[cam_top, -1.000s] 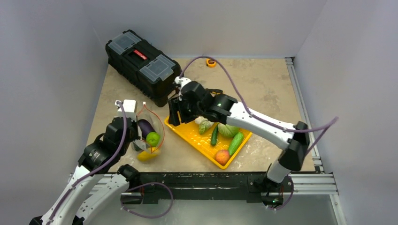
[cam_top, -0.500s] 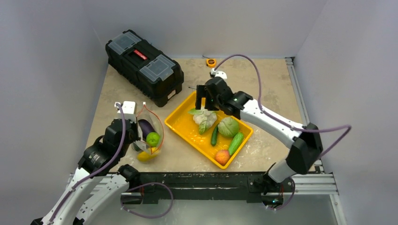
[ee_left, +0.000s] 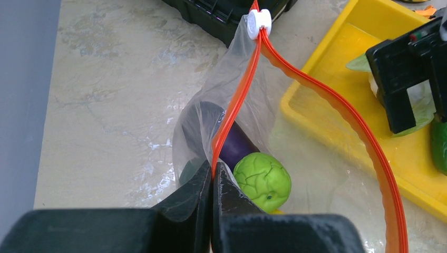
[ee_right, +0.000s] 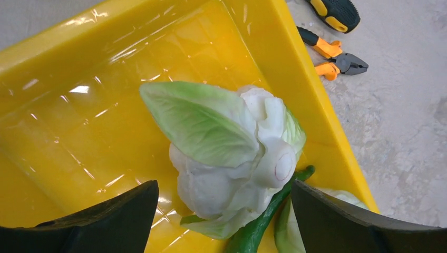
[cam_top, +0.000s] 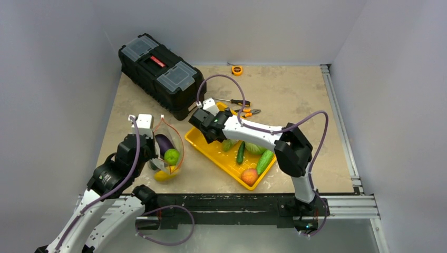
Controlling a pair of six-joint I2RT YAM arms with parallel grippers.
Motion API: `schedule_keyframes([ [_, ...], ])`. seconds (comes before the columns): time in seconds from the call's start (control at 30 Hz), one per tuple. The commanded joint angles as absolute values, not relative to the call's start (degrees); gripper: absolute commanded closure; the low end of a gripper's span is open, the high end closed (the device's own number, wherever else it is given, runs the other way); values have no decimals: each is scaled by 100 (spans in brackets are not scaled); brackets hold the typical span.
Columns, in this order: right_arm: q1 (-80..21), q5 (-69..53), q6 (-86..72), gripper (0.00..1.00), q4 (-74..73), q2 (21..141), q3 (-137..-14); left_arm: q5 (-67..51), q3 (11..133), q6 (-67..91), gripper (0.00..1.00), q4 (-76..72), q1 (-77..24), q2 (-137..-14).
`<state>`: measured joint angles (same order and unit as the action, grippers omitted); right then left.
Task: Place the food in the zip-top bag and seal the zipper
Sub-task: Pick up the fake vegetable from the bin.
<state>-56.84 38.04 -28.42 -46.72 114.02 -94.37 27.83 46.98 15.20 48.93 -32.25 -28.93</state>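
Change: over the last second the right claw swings from the far rim of the tray back to its left part, and its jaws spread wide.
Right claw: released and holding nothing, with the cauliflower lying between its two fingers.
Left claw: clenched on the zipper, pinning one lip of the zip-top bag so the mouth stands open.
Meaning: this looks like the approach for the next pick; nothing is gripped yet.
Bag contents: eggplant, green round fruit and yellow squash.
Left in tray: cauliflower, cabbage, two cucumbers and peach.
Bag location: on the tabletop just left of the tray.
Bag axis: the mouth runs from the left claw away to the white slider and opens toward the tray side.
Cauliflower axis: it lies diagonally in the wrist view, the green leaf tip toward the bare tray floor and the white head toward the cucumbers; the fingers seem to straddle it slightly askew.
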Motion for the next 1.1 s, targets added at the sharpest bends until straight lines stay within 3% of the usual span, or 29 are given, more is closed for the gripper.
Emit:
schedule_keyframes([
  [0.0,-5820,4469,-2653,5,-4942,11417,-9727,2800,4674,1444,100,4702,-3189,-2839],
  [0.3,-6040,5299,-2865,2,-5331,12144,-10145,2773,4667,1450,100,4707,-3188,-2892],
  [1.07,-6211,5842,-2552,3,-4865,12960,-9847,3055,4692,1494,100,4801,-3186,-2945],
])
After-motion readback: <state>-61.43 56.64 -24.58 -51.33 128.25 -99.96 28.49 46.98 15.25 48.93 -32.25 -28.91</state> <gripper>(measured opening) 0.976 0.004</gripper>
